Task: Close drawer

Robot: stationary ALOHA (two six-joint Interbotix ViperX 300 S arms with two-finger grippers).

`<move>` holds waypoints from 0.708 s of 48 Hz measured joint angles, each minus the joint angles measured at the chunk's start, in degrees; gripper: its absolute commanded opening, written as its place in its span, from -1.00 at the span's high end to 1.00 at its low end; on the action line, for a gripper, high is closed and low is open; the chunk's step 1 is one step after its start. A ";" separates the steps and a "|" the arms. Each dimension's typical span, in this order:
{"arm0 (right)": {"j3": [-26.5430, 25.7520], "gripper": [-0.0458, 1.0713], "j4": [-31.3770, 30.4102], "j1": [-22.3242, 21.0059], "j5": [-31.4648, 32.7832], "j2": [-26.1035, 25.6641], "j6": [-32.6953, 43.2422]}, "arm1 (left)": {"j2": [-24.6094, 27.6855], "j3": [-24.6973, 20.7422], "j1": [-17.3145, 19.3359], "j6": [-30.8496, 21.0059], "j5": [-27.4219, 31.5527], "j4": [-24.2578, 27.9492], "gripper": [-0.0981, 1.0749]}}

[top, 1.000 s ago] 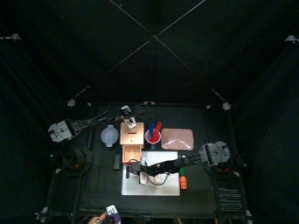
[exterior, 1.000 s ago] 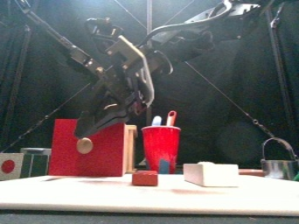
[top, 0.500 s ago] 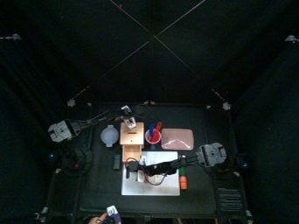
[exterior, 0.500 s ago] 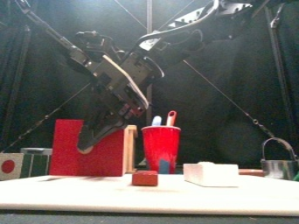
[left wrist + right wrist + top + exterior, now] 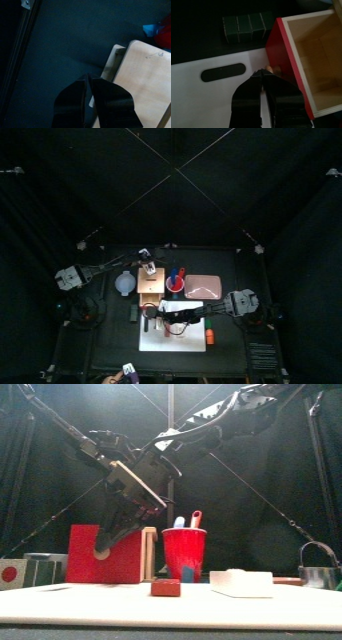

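Note:
The drawer point(image 5: 308, 55) is a tan wooden tray with a red front, and it stands open with its inside bare. My right gripper point(image 5: 262, 74) is shut, its tips against the red front beside a small tan knob point(image 5: 270, 67). In the front view the drawer's red face point(image 5: 104, 556) stands behind the hanging arms, which hide part of the knob. The tan box point(image 5: 143, 75) lies beside my left gripper point(image 5: 88, 77), which hovers over the dark table with its jaws slightly apart and nothing between them. From above, the box point(image 5: 151, 278) sits left of the table's centre.
A red cup point(image 5: 183, 552) holding utensils stands right of the drawer. A small brown block point(image 5: 166, 587) and a white block point(image 5: 241, 582) lie near the middle of the white sheet. The white sheet point(image 5: 211, 95), a dark green block point(image 5: 247, 26), a pinkish board point(image 5: 203, 285) and a metal pot point(image 5: 318, 574) are also there.
The drawer's red front has slid back, away from the front camera, and looks narrower. The arms shifted with it and now cover part of the knob. Neither gripper changed its opening.

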 measured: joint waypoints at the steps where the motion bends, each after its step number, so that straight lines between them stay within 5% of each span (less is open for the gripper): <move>1: 0.00 0.28 -0.09 -0.26 0.00 0.00 0.00 | 0.00 0.00 0.00 0.00 -0.09 0.00 -0.10; 34: 0.00 0.28 -4.57 -7.12 0.53 0.00 0.00 | 0.00 0.00 -0.18 -0.44 -0.44 -0.09 -0.09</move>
